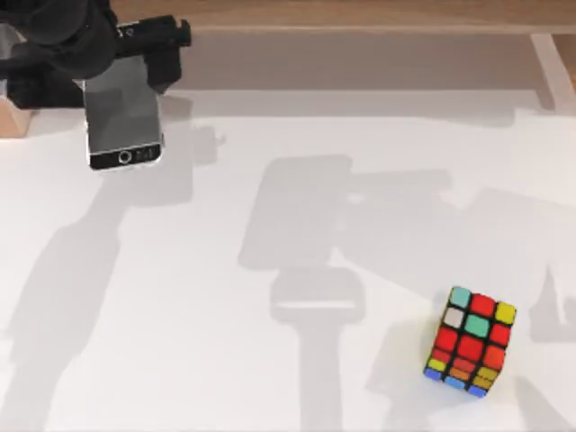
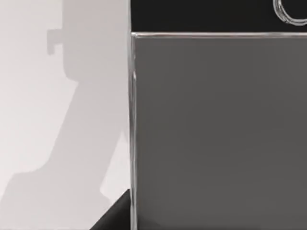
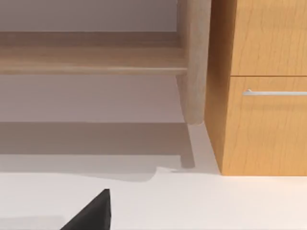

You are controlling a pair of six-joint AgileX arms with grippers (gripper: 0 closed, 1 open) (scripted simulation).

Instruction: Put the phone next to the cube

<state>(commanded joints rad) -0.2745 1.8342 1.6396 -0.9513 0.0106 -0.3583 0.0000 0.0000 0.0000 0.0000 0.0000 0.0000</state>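
Note:
The phone (image 1: 124,117) has a grey screen, a silver rim and a round home button at its near end. My left gripper (image 1: 115,65) is shut on its far half and holds it in the air over the table's far left corner. In the left wrist view the phone's screen (image 2: 216,134) is very close, with the home button (image 2: 290,12) at the edge. The cube (image 1: 471,340), with a black grid and mostly red stickers on top, sits on the table at the near right, far from the phone.
The white table (image 1: 180,360) carries large shadows of the arm and phone across its middle. The right wrist view looks at a wooden cabinet (image 3: 264,96) with a drawer handle and the side upright of a wooden shelf (image 3: 194,62); a dark part of my right gripper (image 3: 91,213) shows low.

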